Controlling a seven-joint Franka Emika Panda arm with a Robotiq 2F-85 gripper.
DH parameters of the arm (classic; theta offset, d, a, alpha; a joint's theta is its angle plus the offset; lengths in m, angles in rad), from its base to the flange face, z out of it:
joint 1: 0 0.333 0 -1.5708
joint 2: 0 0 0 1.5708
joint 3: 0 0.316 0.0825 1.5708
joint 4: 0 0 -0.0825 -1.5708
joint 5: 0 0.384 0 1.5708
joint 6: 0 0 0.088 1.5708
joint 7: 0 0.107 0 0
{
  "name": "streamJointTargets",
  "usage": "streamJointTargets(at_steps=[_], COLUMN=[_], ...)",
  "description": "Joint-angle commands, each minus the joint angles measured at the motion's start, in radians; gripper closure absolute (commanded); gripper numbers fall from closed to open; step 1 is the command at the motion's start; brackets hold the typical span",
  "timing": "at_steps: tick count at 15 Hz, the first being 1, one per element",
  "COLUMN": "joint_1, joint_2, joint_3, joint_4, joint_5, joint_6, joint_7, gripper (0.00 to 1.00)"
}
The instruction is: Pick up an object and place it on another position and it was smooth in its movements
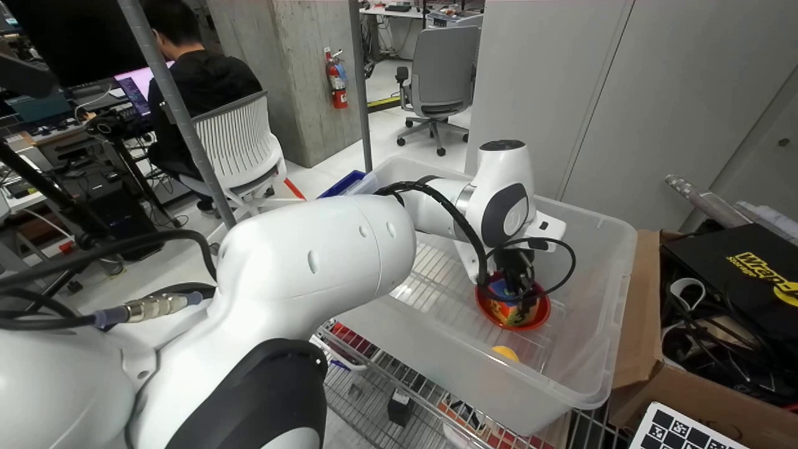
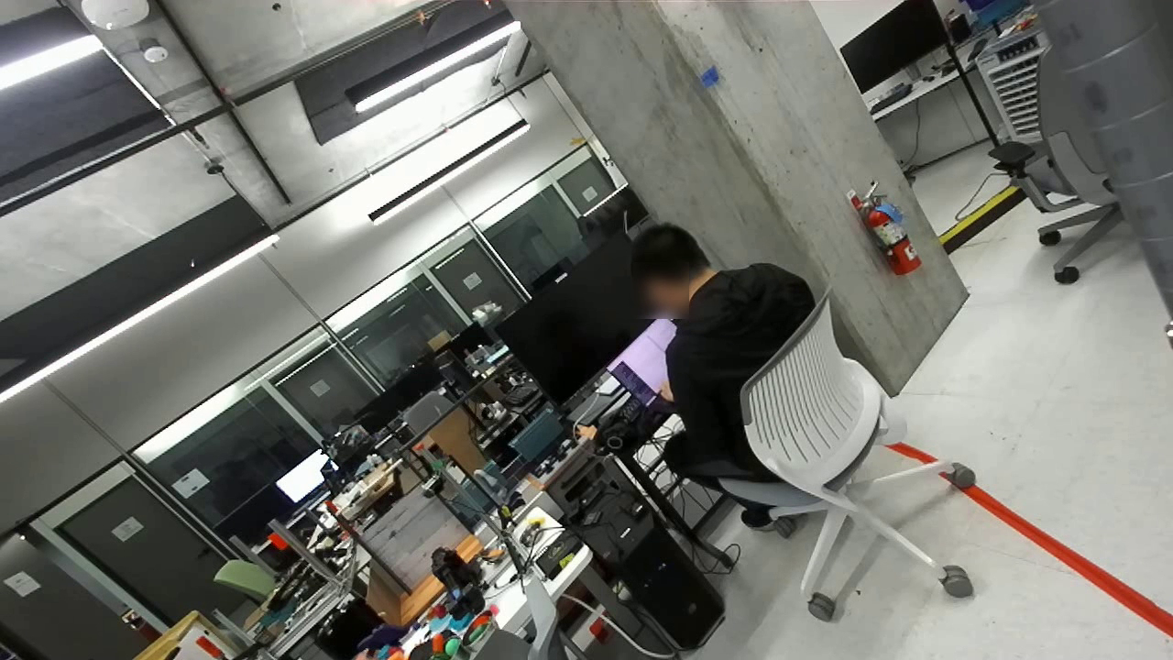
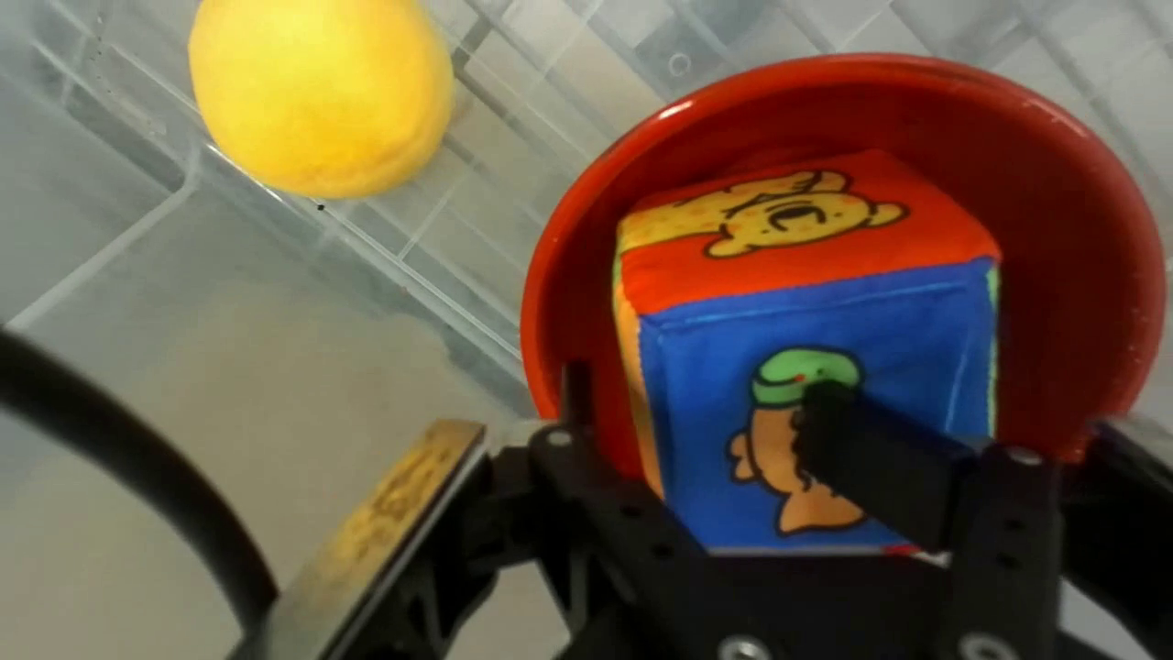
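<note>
This looks like a research lab in an office-style space: a jointed robot arm [image 1: 318,249] and a board [image 1: 676,431] printed with square markers share it with cluttered desks [image 2: 575,568], a large monitor [image 2: 573,321], a computer tower [image 2: 655,564], swivel chairs [image 2: 806,412], a seated person [image 2: 747,339], a bare concrete pillar [image 2: 733,165] and glass-fronted rooms [image 2: 389,335].

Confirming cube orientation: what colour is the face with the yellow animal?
That cube face is orange-red, clearest in the wrist view.

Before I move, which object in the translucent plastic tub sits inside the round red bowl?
The multicoloured cloth cube, with cartoon animals on blue and red faces; the smooth, rounded yellow lump lies outside the bowl.
</note>
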Motion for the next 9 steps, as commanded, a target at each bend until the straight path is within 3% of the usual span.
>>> streamJointTargets(at_steps=[1, 5, 8, 9], joint_1=[0.008, 0.012, 0.017, 0.010], joint_2=[0.024, -0.001, -0.035, -0.006], joint_3=[0.000, 0.009, 0.011, 0.020], joint_4=[0.053, 0.057, 0.057, 0.153], joint_5=[0.004, 0.014, 0.012, 0.018], joint_6=[-0.032, -0.041, -0.063, -0.150], joint_7=[0.017, 0.010, -0.006, -0.018], gripper=[0.70, 0.99, 1.00, 0.99])
